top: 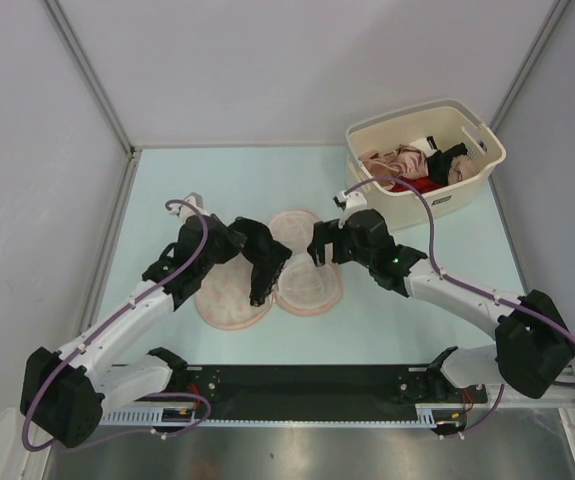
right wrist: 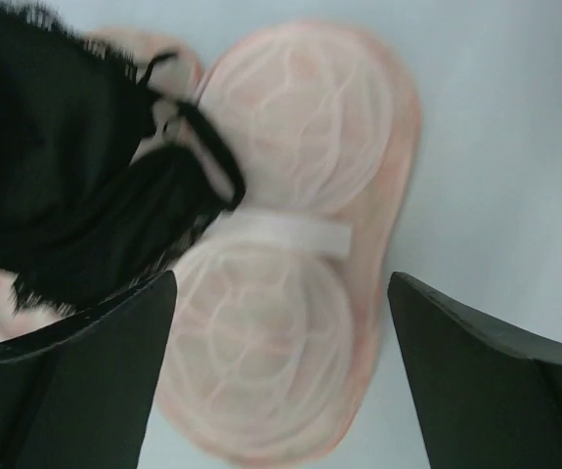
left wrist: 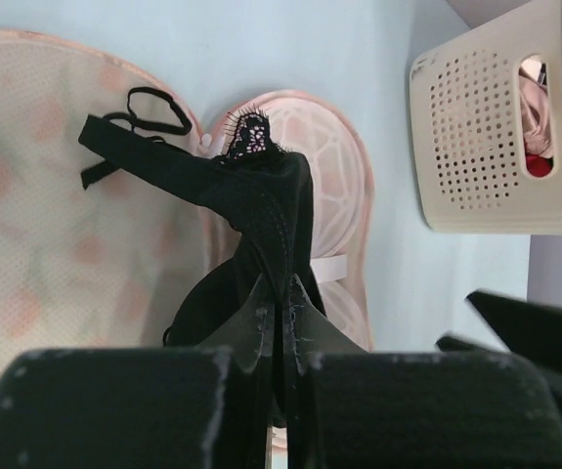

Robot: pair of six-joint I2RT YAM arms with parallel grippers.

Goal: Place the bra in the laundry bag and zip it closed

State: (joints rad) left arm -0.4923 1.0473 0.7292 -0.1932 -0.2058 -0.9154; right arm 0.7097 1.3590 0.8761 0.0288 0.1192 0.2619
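The laundry bag (top: 312, 292) lies open and flat on the table, its pale pink ribbed inner cups facing up; it also shows in the left wrist view (left wrist: 344, 186) and the right wrist view (right wrist: 300, 127). My left gripper (top: 260, 288) is shut on the black lacy bra (left wrist: 251, 186) and holds it above the bag's middle; its fingertips (left wrist: 282, 293) pinch the fabric, and a strap loops out to the left. My right gripper (top: 317, 250) is open and empty (right wrist: 281, 322), just right of the bra (right wrist: 56, 166), over the bag's right half.
A cream plastic basket (top: 472, 180) stands at the back right with pink (top: 397, 160), red and black garments in it; it shows in the left wrist view (left wrist: 496, 127). Grey walls enclose the table on the left, back and right.
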